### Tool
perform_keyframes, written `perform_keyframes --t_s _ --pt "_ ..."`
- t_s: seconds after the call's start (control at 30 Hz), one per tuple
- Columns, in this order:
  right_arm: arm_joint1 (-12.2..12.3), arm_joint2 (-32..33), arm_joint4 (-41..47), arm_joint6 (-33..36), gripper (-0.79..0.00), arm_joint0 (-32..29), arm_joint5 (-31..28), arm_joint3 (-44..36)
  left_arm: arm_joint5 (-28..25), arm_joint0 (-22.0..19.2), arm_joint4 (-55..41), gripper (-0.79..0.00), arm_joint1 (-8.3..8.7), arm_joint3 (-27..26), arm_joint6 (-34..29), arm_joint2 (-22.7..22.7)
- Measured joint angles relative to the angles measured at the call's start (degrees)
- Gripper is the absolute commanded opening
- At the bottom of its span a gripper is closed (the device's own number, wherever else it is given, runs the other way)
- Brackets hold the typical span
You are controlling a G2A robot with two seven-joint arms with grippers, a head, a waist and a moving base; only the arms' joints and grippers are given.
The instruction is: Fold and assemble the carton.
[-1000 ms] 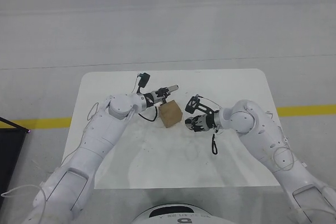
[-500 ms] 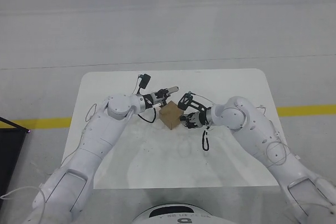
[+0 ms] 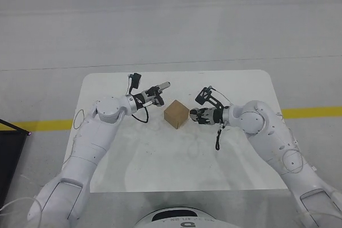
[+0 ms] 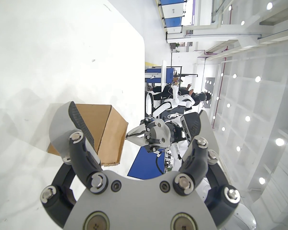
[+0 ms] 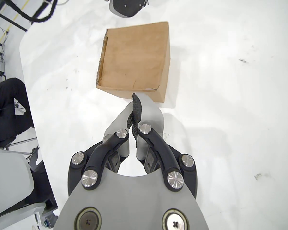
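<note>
White counter point(image 3: 159, 159) now carries the closed brown box point(image 3: 176, 114) standing free near its middle, both arms having drawn back: left gripper point(image 3: 162, 93) fingers spread open, right gripper point(image 5: 135, 101) fingers pressed together just beside its edge, so assembly looks nearly finished.

Left gripper point(image 3: 161, 91): draws back from the carton point(image 3: 176, 114), now apart from it.
Right gripper point(image 5: 134, 99): pulls off the carton's side, now just beside it.

One brown cardboard carton point(image 3: 176, 114). One white worktop point(image 3: 159, 165) beneath it. Two tools in all: one left tool point(image 3: 158, 94) to the carton's left, one right tool point(image 3: 194, 114) to its right.
</note>
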Motion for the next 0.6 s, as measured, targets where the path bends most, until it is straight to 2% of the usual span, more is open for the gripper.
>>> perform_keyframes --t_s 0.07,0.1,0.13,0.17,0.23,0.27,0.3,0.43,0.53,0.6 --pt "0.5 2.0 0.0 -2.3 -0.785 -1.5 -0.6 -0.9 -0.5 1.5 -0.7 0.000 0.64 -2.0 -0.4 -2.1" --pt "0.7 3.0 0.1 -3.5 -0.699 -2.1 -0.8 -1.5 -0.8 2.3 -0.9 0.000 0.99 -3.1 -0.6 -3.2" --pt "0.9 4.2 0.2 -5.2 -0.099 -2.9 -0.9 -2.1 -1.0 3.5 -1.3 0.000 1.44 -4.7 -0.6 -4.8" --pt "1.0 4.9 0.2 -6.5 0.000 -3.4 -0.8 -2.6 -1.0 4.4 -1.6 0.000 1.75 -6.0 -0.5 -6.0" --pt "1.2 6.1 0.0 -8.8 0.000 -4.4 -0.6 -3.5 -0.9 6.2 -2.4 0.000 2.22 -8.4 -0.1 -8.0" --pt "1.2 6.2 -0.1 -9.1 -0.769 -4.6 -0.6 -3.8 -0.9 6.3 -2.4 -0.001 2.26 -8.6 -0.1 -8.2" --pt "1.2 6.2 -0.1 -9.2 -0.732 -4.6 -0.6 -3.8 -0.8 6.3 -2.4 -0.001 2.25 -8.6 0.0 -8.1" --pt "1.2 6.2 -0.1 -9.1 -0.451 -4.6 -0.6 -3.8 -0.8 6.2 -2.4 0.000 2.23 -8.4 -0.1 -8.0" --pt "1.2 6.2 -0.1 -9.1 -0.277 -4.6 -0.6 -3.8 -0.8 6.2 -2.4 -0.001 2.23 -8.4 -0.1 -8.0" --pt "1.2 6.2 -0.1 -9.1 -0.197 -4.6 -0.6 -3.8 -0.9 6.2 -2.4 0.000 2.23 -8.4 -0.1 -8.0"
